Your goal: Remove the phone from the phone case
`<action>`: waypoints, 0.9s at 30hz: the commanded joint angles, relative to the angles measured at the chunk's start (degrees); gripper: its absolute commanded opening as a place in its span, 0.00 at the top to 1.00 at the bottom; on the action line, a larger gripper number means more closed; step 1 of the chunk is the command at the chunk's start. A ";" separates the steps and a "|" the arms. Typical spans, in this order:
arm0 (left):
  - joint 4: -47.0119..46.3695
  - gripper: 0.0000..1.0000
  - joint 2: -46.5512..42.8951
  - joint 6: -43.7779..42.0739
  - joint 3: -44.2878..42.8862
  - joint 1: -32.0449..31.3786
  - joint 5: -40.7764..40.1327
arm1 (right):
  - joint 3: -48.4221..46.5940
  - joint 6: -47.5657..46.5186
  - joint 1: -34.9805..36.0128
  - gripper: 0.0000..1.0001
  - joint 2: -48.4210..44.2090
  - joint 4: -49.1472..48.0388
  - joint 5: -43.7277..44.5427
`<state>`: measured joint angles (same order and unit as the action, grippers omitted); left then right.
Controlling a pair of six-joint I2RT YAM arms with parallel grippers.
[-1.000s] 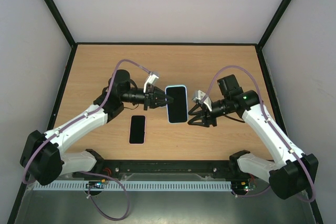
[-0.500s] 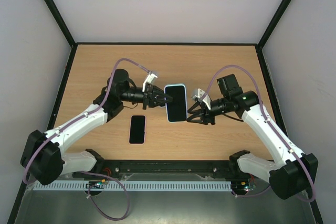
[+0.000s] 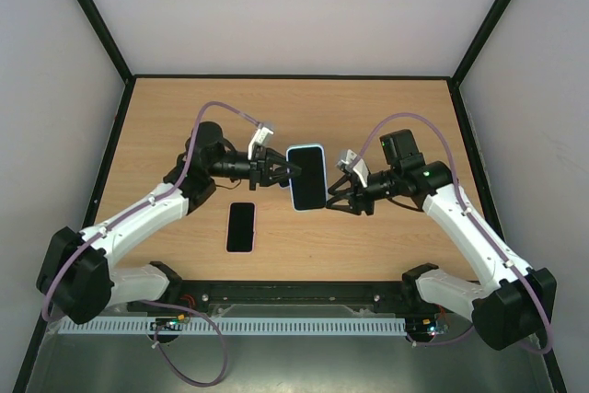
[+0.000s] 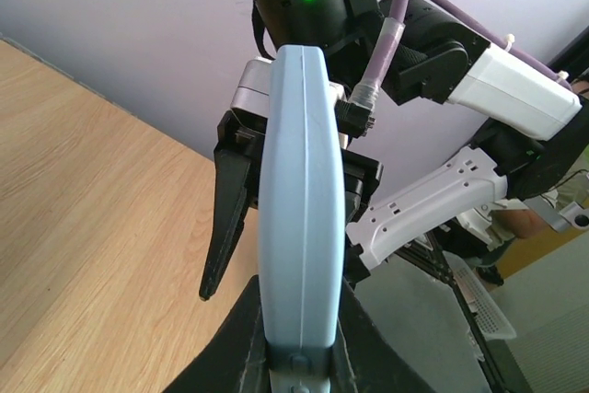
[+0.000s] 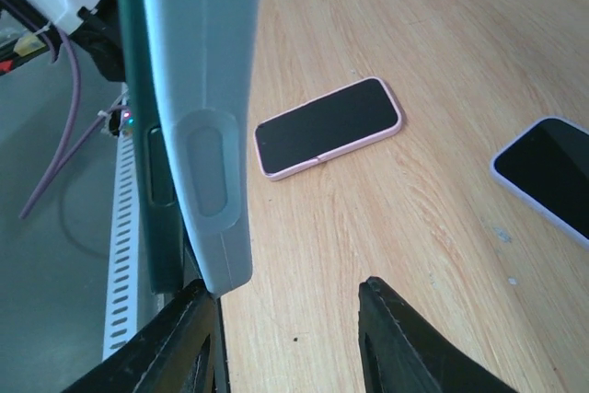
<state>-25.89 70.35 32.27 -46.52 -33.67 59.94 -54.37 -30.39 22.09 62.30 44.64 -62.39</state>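
The phone [image 3: 307, 179], dark screen up, sits in its light blue phone case [image 3: 296, 150] and is held above the table. My left gripper [image 3: 281, 172] is shut on the case's left edge. In the left wrist view the case [image 4: 299, 200] stands edge-on, clamped at the bottom by that gripper [image 4: 299, 342]. My right gripper [image 3: 339, 198] is open at the case's right edge. In the right wrist view the case [image 5: 198, 89] ends right by the left finger [image 5: 189, 329] of that gripper [image 5: 287, 315], and the right finger stands well apart from it.
A pink-cased phone [image 3: 241, 225] lies flat on the wooden table [image 3: 386, 117] near the front; the right wrist view shows this pink-cased phone [image 5: 327, 126] too. Another pale-rimmed phone [image 5: 548, 177] lies on the table at that view's right edge. Pale walls [image 3: 120, 144] border the table.
My right gripper has moved left up to the case's right edge and its jaws have narrowed a little. The left gripper and the held phone have shifted slightly left and back.
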 commanded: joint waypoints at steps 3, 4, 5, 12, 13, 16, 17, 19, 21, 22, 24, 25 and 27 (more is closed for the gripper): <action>-6.81 0.97 0.22 4.00 0.32 -2.42 6.38 | 0.57 10.47 -0.20 0.60 1.55 -13.98 7.93; -7.63 0.97 0.30 4.57 0.56 -2.49 6.37 | 0.59 11.13 -0.20 0.60 1.67 -14.79 8.75; -8.18 0.98 0.38 4.92 0.72 -2.60 6.20 | 0.55 11.65 -0.20 0.60 1.69 -15.36 9.03; -8.17 0.98 2.25 4.30 0.80 -3.61 6.01 | -2.00 13.62 -0.20 0.59 1.15 -15.47 -1.08; -7.88 0.98 2.58 4.07 0.86 -3.72 5.96 | -2.41 14.06 -0.20 0.59 1.12 -15.60 -2.41; -7.99 0.98 3.80 3.96 1.03 -4.01 5.76 | -3.41 14.66 -0.20 0.61 0.98 -15.21 -5.98; -8.16 0.98 4.09 4.01 1.01 -4.11 5.79 | -3.57 14.74 -0.20 0.62 0.90 -15.00 -7.12; -8.29 0.98 4.71 4.06 1.00 -4.25 5.85 | -3.74 14.83 -0.20 0.64 0.81 -14.23 -9.77; -8.41 0.98 5.16 4.02 0.83 -4.30 5.95 | -3.61 14.91 -0.20 0.66 0.67 -13.43 -12.66; -8.65 0.97 5.30 4.05 0.86 -4.30 5.94 | -3.52 15.00 -0.20 0.66 0.57 -13.10 -13.79; -9.13 0.97 5.48 4.20 0.83 -4.30 5.70 | -3.45 14.93 -0.20 0.70 0.17 -12.51 -15.18; -9.13 0.98 5.64 4.32 0.74 -4.30 5.47 | -3.46 15.00 -0.20 0.72 -0.15 -12.20 -15.49; -8.95 0.98 6.12 4.30 0.41 -4.30 5.42 | -3.31 15.39 -0.20 0.77 -0.77 -12.01 -15.70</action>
<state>-35.35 74.50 35.51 -45.80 -35.00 61.34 -54.04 -16.25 21.37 63.07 38.74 -70.98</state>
